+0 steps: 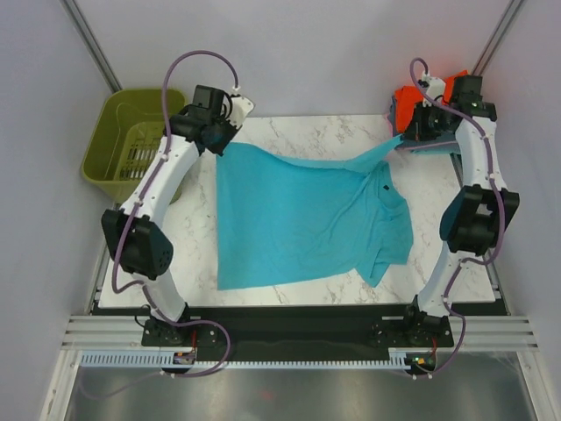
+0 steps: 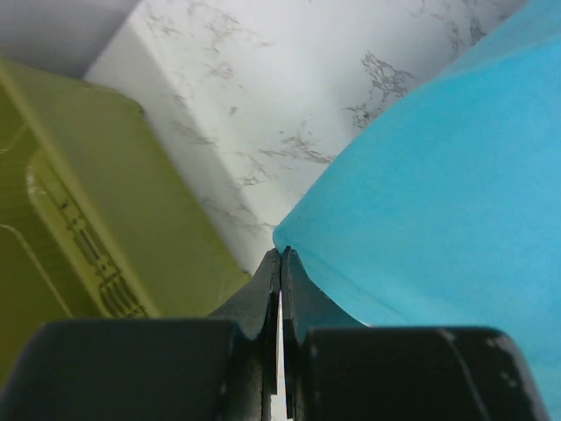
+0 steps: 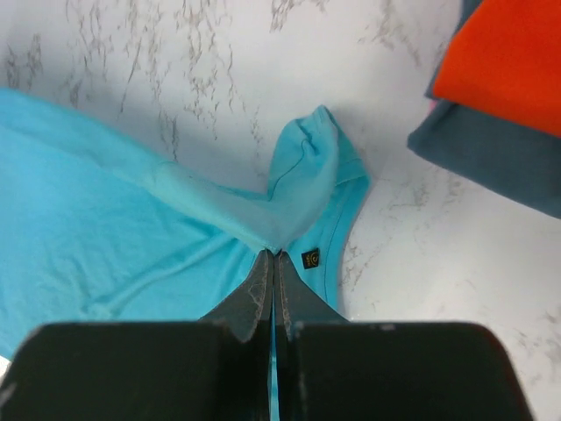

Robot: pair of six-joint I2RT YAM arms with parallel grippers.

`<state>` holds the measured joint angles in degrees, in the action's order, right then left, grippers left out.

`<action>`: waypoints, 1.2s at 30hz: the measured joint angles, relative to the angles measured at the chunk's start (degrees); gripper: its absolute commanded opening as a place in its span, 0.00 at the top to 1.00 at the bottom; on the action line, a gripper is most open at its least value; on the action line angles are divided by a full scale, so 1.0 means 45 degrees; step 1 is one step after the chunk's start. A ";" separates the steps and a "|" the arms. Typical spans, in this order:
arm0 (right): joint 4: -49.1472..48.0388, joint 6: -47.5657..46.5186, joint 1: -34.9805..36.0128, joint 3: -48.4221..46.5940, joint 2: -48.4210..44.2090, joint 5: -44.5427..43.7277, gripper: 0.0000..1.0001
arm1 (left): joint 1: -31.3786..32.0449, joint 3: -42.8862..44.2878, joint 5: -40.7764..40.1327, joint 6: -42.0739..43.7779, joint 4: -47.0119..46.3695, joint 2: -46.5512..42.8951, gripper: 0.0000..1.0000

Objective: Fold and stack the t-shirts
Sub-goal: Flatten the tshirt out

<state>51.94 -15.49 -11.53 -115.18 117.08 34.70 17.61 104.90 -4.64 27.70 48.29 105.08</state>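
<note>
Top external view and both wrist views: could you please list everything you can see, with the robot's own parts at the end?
teal t-shirt: one, teal, spread open across the middle of the table, its far edge pulled towards both grippers
orange-red shirt: one, orange-red, folded, lying on the grey-blue shirt at the far right corner
grey-blue shirt: one, grey-blue, folded, under the orange-red shirt
basket: one, olive green, beside the table's far left corner
table: one, white marble pattern, under the shirts
left gripper: one, black, shut on the teal t-shirt's far left corner
right gripper: one, black, shut on the teal t-shirt near its collar
</note>
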 measured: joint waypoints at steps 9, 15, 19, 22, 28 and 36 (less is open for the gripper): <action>-0.0457 0.1564 -0.1749 -0.0763 -0.4138 -0.0457 1.00 | -0.0092 -0.0024 0.0185 0.0398 0.0000 -0.3220 0.98; -0.0525 0.1880 -0.3269 -0.0714 -0.8126 0.0180 1.00 | -0.0087 -0.0578 0.1224 0.0398 -0.0029 -0.6951 0.98; -0.0636 0.1870 -0.3070 -0.0141 -1.1502 0.0471 1.00 | -0.0102 -0.0724 0.1647 0.0466 -0.0083 -0.9350 0.98; -0.0617 0.1885 -0.3070 0.0029 -1.3527 0.0369 1.00 | -0.0112 -0.0602 0.1734 0.0505 0.0053 -1.0506 0.98; 0.0457 0.1991 -0.2589 -0.2351 -1.4780 -0.0510 1.00 | -0.0112 0.1035 0.1744 0.0539 0.0908 -1.1239 0.98; 0.0393 0.2589 -0.1821 -0.5571 -1.4047 -0.2385 1.00 | -0.0112 0.2263 0.1676 0.0801 0.1651 -1.1181 0.98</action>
<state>53.71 -3.84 -19.73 -140.25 53.87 23.97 17.10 115.09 2.90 31.31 55.72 54.76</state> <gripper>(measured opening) 0.010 0.027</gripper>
